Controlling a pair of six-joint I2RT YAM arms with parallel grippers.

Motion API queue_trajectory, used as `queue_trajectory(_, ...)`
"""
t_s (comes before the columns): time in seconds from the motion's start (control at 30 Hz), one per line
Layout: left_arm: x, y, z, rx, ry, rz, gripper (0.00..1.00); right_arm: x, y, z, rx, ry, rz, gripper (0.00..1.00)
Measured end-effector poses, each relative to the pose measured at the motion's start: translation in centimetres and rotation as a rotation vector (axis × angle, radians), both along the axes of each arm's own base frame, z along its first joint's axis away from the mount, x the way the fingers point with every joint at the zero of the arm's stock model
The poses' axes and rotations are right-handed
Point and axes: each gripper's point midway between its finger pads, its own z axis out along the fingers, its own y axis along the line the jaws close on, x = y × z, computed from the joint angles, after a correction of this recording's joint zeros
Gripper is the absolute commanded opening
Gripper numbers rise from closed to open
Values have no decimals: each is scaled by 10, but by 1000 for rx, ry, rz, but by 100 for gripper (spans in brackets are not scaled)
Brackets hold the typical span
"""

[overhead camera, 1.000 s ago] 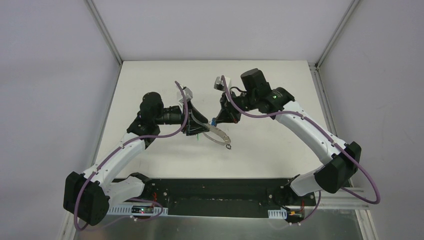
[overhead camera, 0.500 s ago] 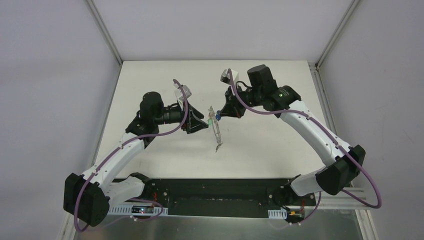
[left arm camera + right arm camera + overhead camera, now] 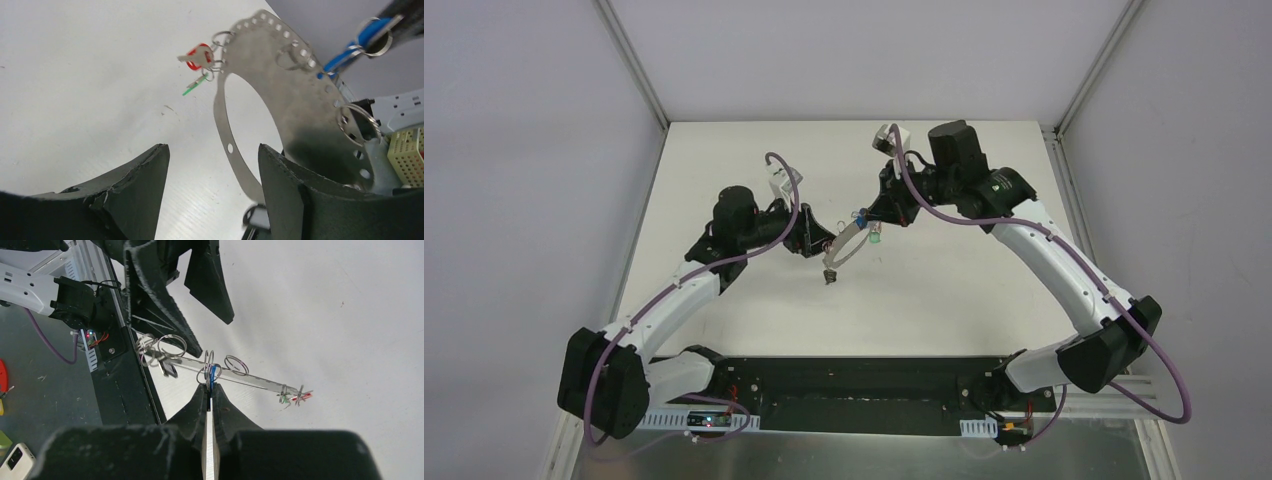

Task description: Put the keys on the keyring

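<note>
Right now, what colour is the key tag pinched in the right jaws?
Blue. The tag shows best in the left wrist view, top right.

white counter [image 3: 944,300], black base plate [image 3: 864,385] along its 6 o'clock edge; small dark specks [image 3: 167,107], perhaps scuffs.

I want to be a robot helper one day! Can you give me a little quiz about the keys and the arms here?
1. True or false: the left fingers are shut on the keyring.
2. Which key do the right fingers pinch? A red, B blue, C green.
3. Fill in: the red key hangs beside a ___ one.

Key: 1 false, they stand open. 2 B, the blue key. 3 green, the green key.
</note>
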Motion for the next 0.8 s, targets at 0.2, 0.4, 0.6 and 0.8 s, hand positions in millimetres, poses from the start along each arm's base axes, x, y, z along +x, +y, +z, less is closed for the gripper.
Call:
queue_trajectory(0.2,12,-4,-17,-26,126,42,67,0,1,3,16,16,-4,0)
queue_trajectory(0.4,18,-15,-34,-68,258,35,70,1,1,5,31,23,-5,0)
queue_trajectory(0.6,18,-30,-36,-117,344,2,70,3,0,6,36,22,-10,0)
queue_trajectory(0.8,5,-55,-31,-155,399,-86,70,5,-2,6,37,22,-17,0)
